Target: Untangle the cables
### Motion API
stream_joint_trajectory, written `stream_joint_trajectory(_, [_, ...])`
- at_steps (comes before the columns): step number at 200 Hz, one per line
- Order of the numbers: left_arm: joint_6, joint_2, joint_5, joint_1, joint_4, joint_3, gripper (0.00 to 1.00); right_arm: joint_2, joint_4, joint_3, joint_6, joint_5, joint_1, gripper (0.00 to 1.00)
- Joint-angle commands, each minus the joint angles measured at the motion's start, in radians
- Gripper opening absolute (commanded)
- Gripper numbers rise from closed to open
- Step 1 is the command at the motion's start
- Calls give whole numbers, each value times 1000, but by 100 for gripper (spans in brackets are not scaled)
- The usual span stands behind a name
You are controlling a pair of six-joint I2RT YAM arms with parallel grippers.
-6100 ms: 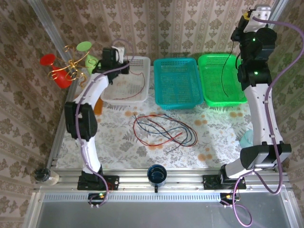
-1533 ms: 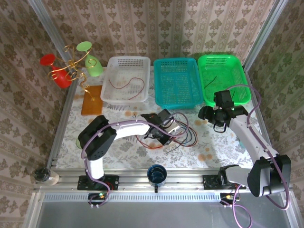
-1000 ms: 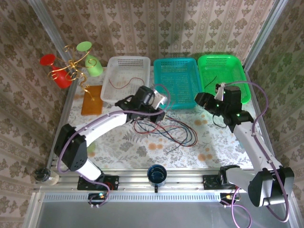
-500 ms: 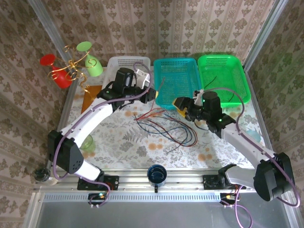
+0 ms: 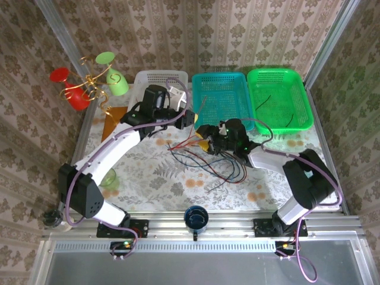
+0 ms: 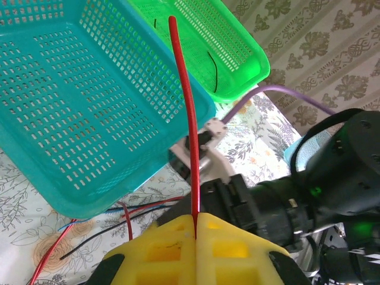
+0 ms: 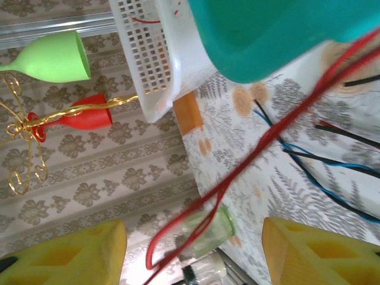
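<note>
By the teal basket's near left corner, the left gripper [image 6: 196, 218] pinches a red cable [image 6: 185, 107] taut above the other cables [image 5: 209, 164] lying mid-table. The right gripper [image 7: 193, 240] gapes around a red strand. A hard pull risks tightening the knot or snagging the teal basket [image 5: 218, 75].

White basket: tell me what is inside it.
The right wrist view shows a short stretch of red cable lying in the white basket. From above, the left arm covers most of its floor, so whatever else lies there cannot be seen.
</note>
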Motion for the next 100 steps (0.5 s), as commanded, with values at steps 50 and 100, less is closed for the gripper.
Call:
stream_joint_trajectory(50, [-21,-88,-5,2,-5,-27,0,66,108,53,69,61,44,19])
stream_joint_trajectory(100, [-10,-138,-92,54,-81,3,0,-74,-61,45,-16,114,61,0])
